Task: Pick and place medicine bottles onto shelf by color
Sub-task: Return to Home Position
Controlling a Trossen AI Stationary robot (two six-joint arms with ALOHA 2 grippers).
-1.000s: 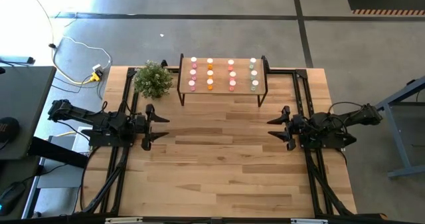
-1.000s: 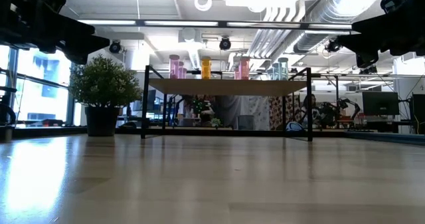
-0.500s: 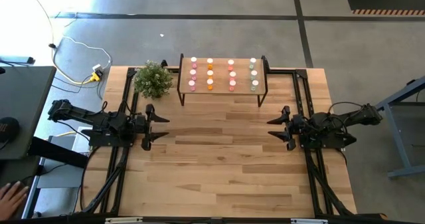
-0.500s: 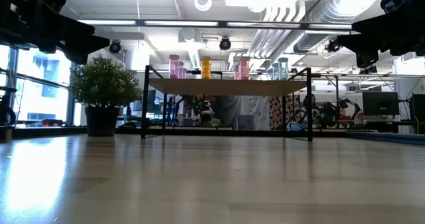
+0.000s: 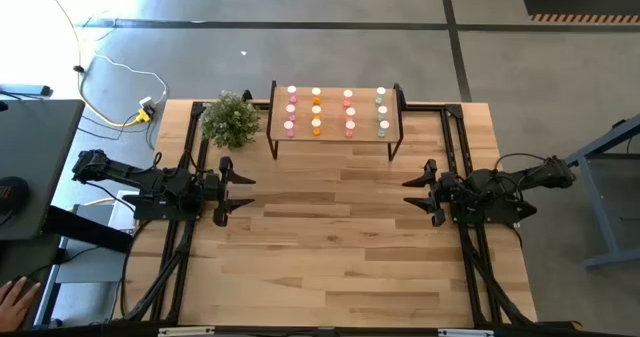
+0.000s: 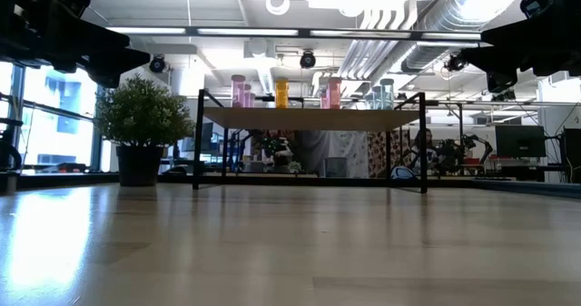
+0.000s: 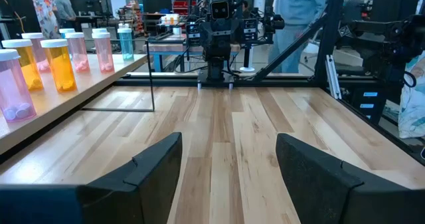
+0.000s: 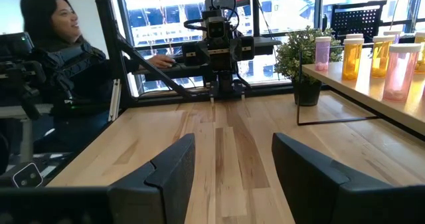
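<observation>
We see all twelve medicine bottles (image 5: 316, 108) standing on the shelf (image 5: 333, 117) at the far edge of the counter (image 5: 330, 267). They stand in four lines of three: pink bottles (image 5: 291, 108) at the shelf's left end, then orange bottles (image 5: 316, 127), red-pink bottles (image 5: 349, 108), and pale green bottles (image 5: 381, 108) at its right end. A potted plant (image 5: 231, 118) stands just beside the shelf's left end.

The left tool (image 5: 250, 192) is held above the counter's left side, its fingers about half open and holding nothing. It points across at the right tool (image 5: 405, 193), which is over the right side, likewise about half open and empty. Both tools are well apart from the shelf, on its near side, with bare planks between them.

From the left wrist we see the bottles off to one side beyond the parted fingers (image 7: 139, 177). The right wrist view shows them past its own fingers (image 8: 312, 177), with a seated person (image 8: 63, 71) beyond the counter. A person's hand (image 5: 14, 297) shows off the counter's left edge.
</observation>
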